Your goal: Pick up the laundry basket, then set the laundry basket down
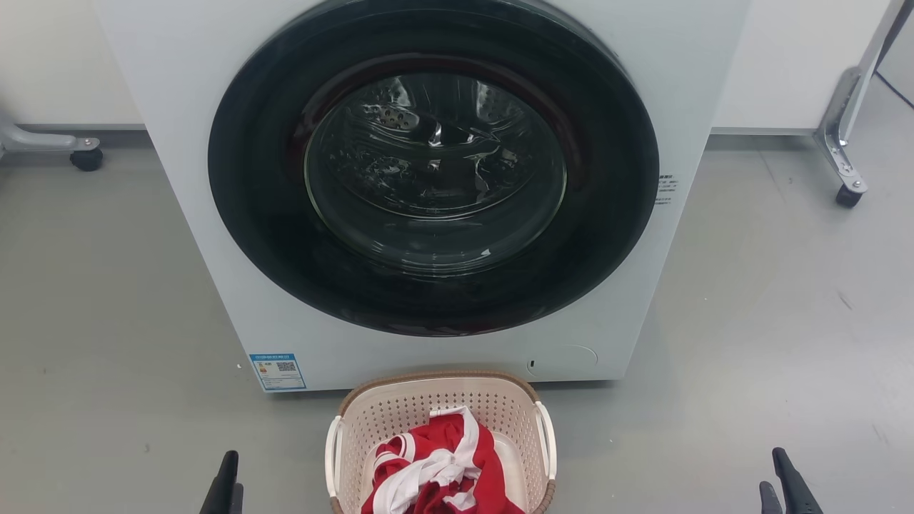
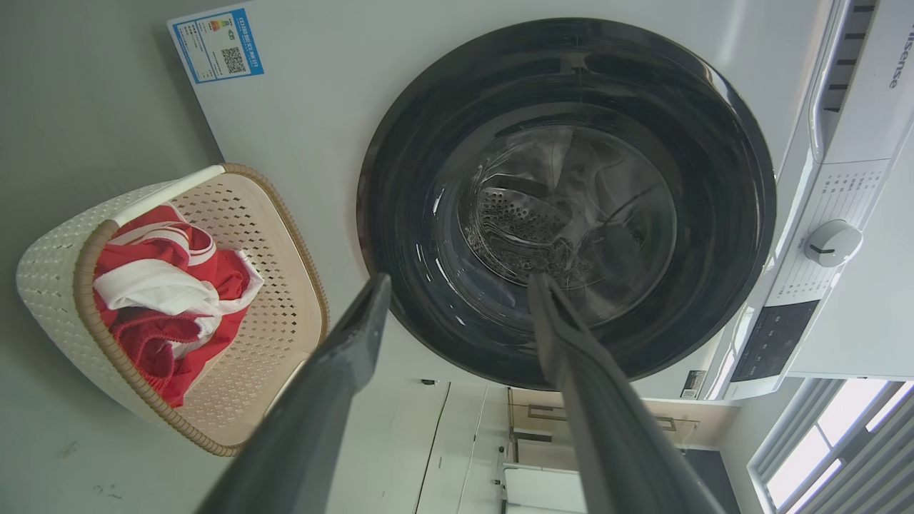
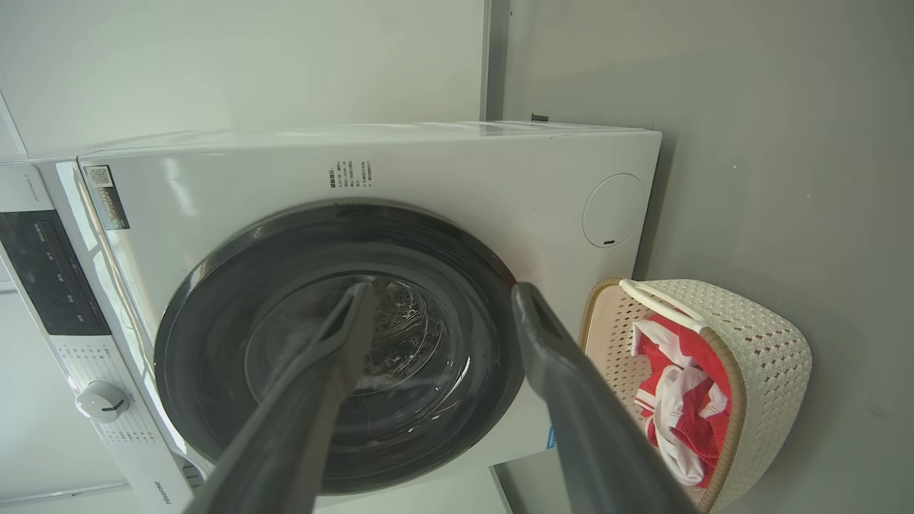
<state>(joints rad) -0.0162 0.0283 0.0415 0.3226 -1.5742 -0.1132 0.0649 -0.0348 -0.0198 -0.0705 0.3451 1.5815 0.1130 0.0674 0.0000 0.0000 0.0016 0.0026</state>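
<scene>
A white front-loading washing machine (image 1: pixel 443 350) is filling the upper head view, its round dark glass door (image 1: pixel 432 164) closed. It is standing on a grey floor (image 1: pixel 107 321).

The laundry basket (image 1: pixel 439 407) is sitting on the floor at 6 o'clock, just in front of the machine's base, with a narrow gap that may or may not be contact. It is upright and is holding a crumpled red and white garment (image 1: pixel 443 464). Its 2 white handles are facing 9 o'clock (image 1: pixel 333 457) and 3 o'clock (image 1: pixel 548 442). The bottom edge is cutting off its near end, so its long axis cannot be told for certain.

The left claw (image 1: pixel 233 471) is hanging at 7 o'clock and the right claw (image 1: pixel 771 467) at 5 o'clock, fingers pointing toward 12. In the wrist views, both are showing spread fingers with nothing between them, so both are released. The basket is lying between them: toward 3 o'clock from the left claw, toward 9 o'clock from the right. The left claw is sitting nearer its handle; the right is well apart.

Each arm would probably need to be swinging inward toward a handle. Bare floor is lying in between; the machine front close behind is the likely obstacle.

Castered frame legs are standing at 10 o'clock (image 1: pixel 86 158) and 2 o'clock (image 1: pixel 848 196), well clear. A blue label (image 1: pixel 278 371) is sticking on the machine's lower left corner.
</scene>
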